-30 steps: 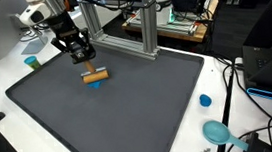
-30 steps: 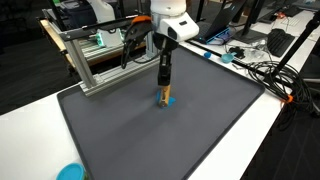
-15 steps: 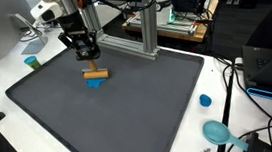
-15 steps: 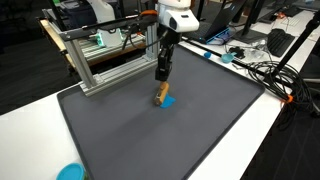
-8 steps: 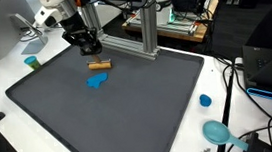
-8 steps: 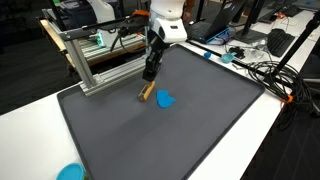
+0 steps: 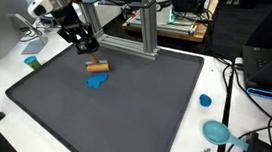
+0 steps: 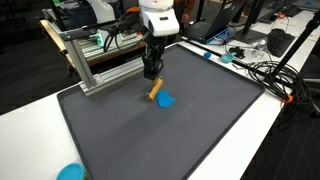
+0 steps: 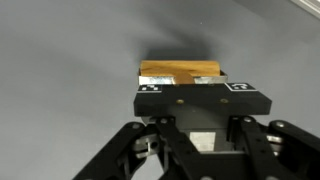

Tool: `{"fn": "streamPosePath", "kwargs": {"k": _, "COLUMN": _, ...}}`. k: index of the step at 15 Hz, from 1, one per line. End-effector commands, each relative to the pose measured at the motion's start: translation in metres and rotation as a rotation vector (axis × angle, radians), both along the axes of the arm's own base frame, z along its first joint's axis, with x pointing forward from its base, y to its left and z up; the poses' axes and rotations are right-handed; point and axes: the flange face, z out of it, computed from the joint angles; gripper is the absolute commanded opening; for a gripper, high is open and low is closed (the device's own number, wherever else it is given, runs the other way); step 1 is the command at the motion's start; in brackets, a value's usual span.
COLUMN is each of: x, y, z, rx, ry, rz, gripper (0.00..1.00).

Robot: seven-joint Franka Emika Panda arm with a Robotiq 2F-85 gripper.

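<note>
My gripper point(image 7: 91, 54) is shut on a short tan wooden roller point(image 7: 97, 65), which hangs tilted just above the dark grey mat point(image 7: 129, 112). In an exterior view the gripper point(image 8: 152, 78) points down with the roller point(image 8: 155, 91) slanting from its fingers. A flat blue piece point(image 7: 97, 82) lies on the mat just in front of the roller, apart from it; it also shows beside the roller as the blue piece point(image 8: 165, 100). In the wrist view the roller point(image 9: 180, 72) sits crosswise at the tips of the gripper point(image 9: 192, 86), over bare mat.
An aluminium frame point(image 7: 132, 31) stands along the mat's back edge, close behind the gripper; it appears too as the frame point(image 8: 105, 60). A small teal cup point(image 7: 32, 63), a blue cap point(image 7: 205, 100) and a teal scoop point(image 7: 218, 131) sit off the mat. Cables point(image 8: 265, 70) lie on the white table.
The gripper has carried the wooden roller off the blue piece and toward the aluminium frame. The blue piece stays on the mat, now uncovered.
</note>
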Motion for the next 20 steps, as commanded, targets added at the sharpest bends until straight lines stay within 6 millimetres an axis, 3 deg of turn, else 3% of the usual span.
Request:
{"fn": "streamPosePath", "kwargs": {"k": 1, "x": -0.035, "y": 0.002, "z": 0.055, "rx": 0.08, "ry": -0.083, "rz": -0.042, "gripper": 0.22}}
{"fn": "streamPosePath", "kwargs": {"k": 6, "x": -0.071, "y": 0.013, "z": 0.147, "rx": 0.091, "ry": -0.178, "rz": -0.18, "gripper": 0.22}}
{"fn": "streamPosePath", "kwargs": {"k": 8, "x": -0.088, "y": 0.018, "z": 0.162, "rx": 0.025, "ry": -0.12, "rz": -0.277, "gripper": 0.22}}
{"fn": "streamPosePath", "kwargs": {"k": 11, "x": -0.118, "y": 0.031, "z": 0.158, "rx": -0.034, "ry": -0.067, "rz": -0.342, "gripper": 0.22}}
{"fn": "streamPosePath", "kwargs": {"k": 14, "x": -0.144, "y": 0.044, "z": 0.142, "rx": -0.052, "ry": -0.075, "rz": -0.382, "gripper": 0.22}}
{"fn": "streamPosePath", "kwargs": {"k": 15, "x": -0.119, "y": 0.038, "z": 0.144, "rx": -0.04, "ry": -0.043, "rz": -0.354, "gripper": 0.47}}
{"fn": "streamPosePath", "kwargs": {"k": 18, "x": -0.134, "y": 0.045, "z": 0.133, "rx": -0.042, "ry": -0.042, "rz": -0.368, "gripper": 0.47}}
{"fn": "streamPosePath", "kwargs": {"k": 19, "x": -0.136, "y": 0.045, "z": 0.133, "rx": -0.042, "ry": -0.042, "rz": -0.369, "gripper": 0.22}}
{"fn": "streamPosePath", "kwargs": {"k": 20, "x": -0.134, "y": 0.047, "z": 0.126, "rx": -0.035, "ry": -0.042, "rz": -0.357, "gripper": 0.22}}
